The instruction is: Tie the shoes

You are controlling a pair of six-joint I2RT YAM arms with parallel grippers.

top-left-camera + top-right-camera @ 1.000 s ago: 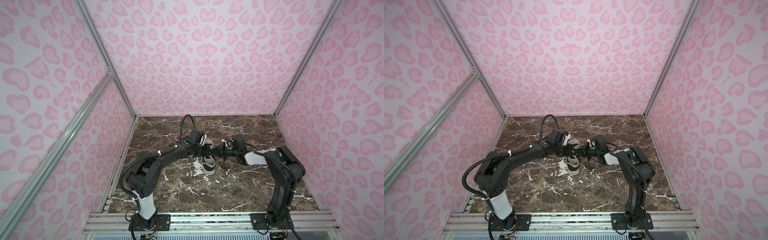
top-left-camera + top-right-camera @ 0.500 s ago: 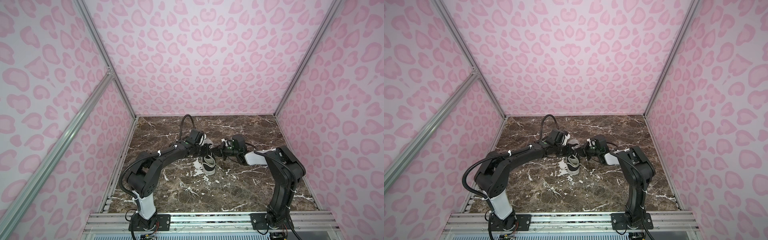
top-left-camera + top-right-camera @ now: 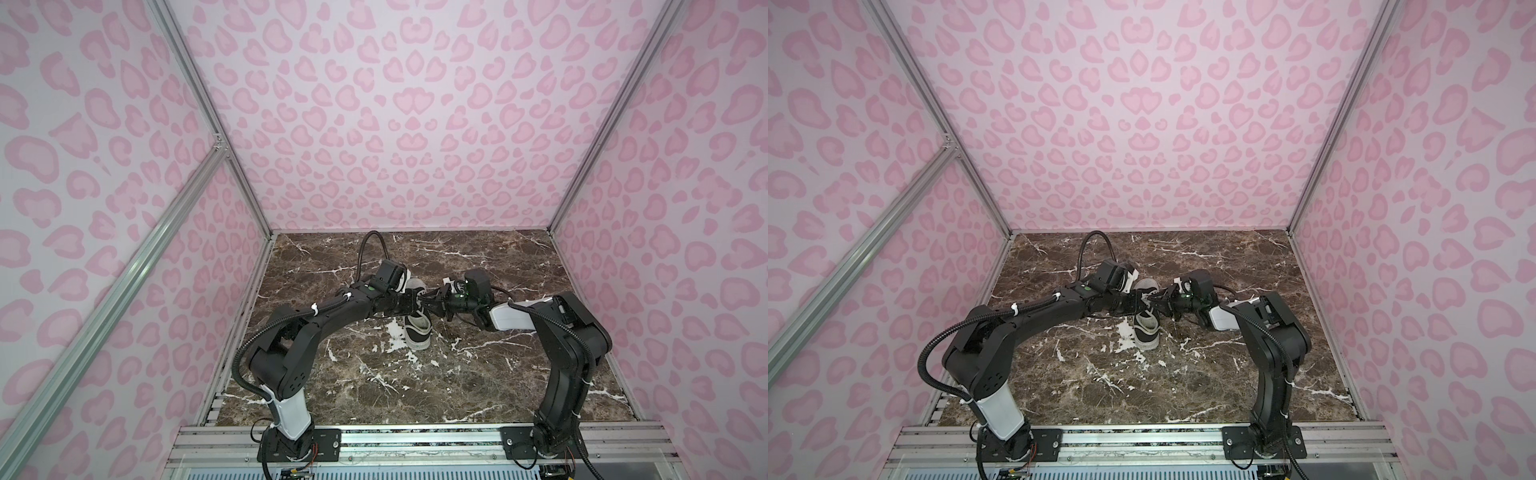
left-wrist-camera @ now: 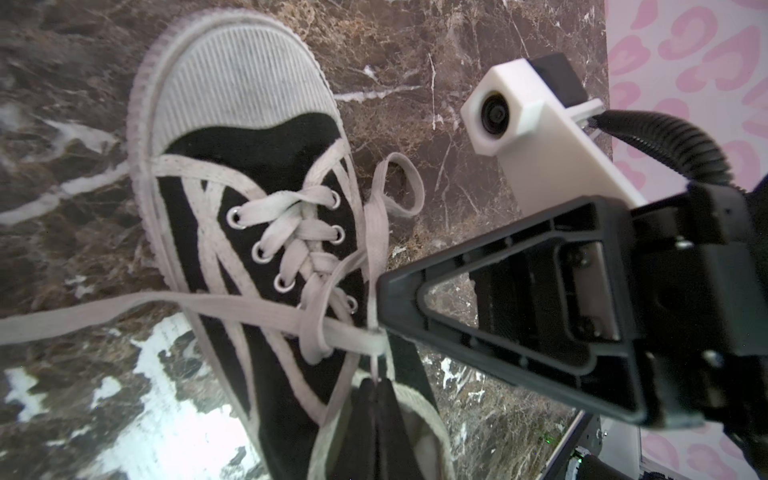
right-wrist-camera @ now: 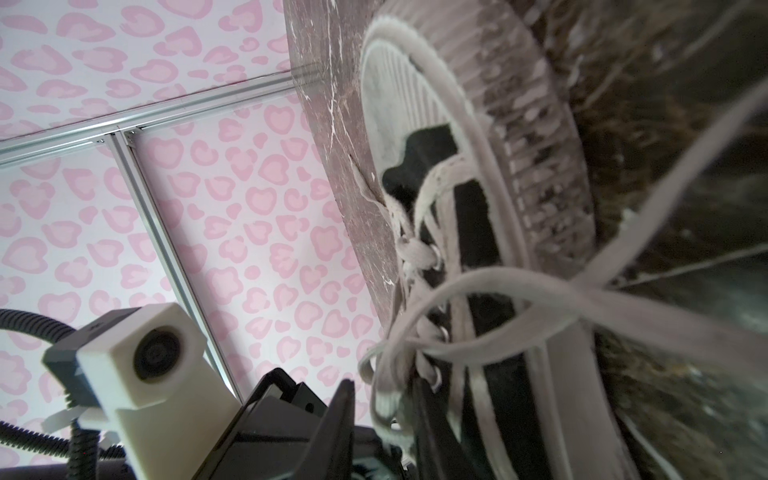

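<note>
— Over the sneaker [image 3: 417,332] both claws meet, don't they?
— They do. We see it sole-down on the marble floor [image 3: 374,382], toe pointing away from the arm bases, with an arm reaching in from each side of it.
— And the left gripper [image 4: 377,386]?
— Pressed together, pinching a thin strand of the laces [image 4: 291,245] just above the sneaker's opening. The left wrist view shows it plainly.
— The right gripper [image 4: 386,329]?
— Its tip sits where two strands cross, over the sneaker's upper eyelets. We see it only side-on, and its own wrist view is blurred there, but its jaws are parted, not nipping the lace.
— What of the other strands?
— They criss-cross through the eyelets. One long strand runs out past the sneaker's side, and a small loop lies on the floor just beside the opposite side — nearer the toe than the heel.
</note>
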